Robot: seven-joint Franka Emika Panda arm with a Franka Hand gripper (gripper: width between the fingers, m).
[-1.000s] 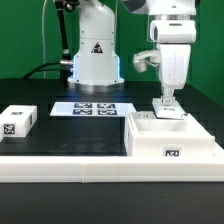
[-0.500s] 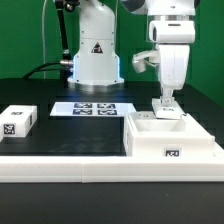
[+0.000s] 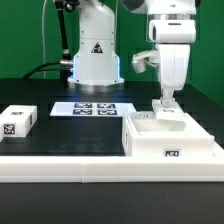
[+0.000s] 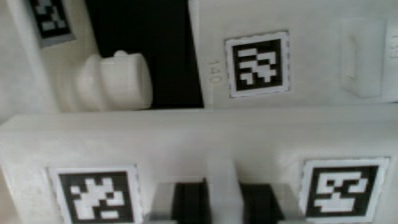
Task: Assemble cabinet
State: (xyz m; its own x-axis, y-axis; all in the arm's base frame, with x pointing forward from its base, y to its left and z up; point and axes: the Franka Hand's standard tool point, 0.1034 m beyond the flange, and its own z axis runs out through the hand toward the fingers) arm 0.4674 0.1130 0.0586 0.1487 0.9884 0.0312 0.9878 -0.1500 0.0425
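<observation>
The cabinet, a large white open box with a tag on its front wall, lies at the exterior view's right front. A smaller white tagged panel stands at its back edge. My gripper comes straight down onto this panel. In the wrist view my gripper has its black fingers close on either side of a thin white ridge of the panel, between two of its tags. A white round peg and another tagged face lie beyond.
A small white tagged block sits at the exterior view's left front. The marker board lies flat behind it, in front of the robot base. A white ledge runs along the table's front.
The cabinet's left side has shifted slightly toward the exterior view's left. My gripper has stayed down on the panel and has hardly moved.
</observation>
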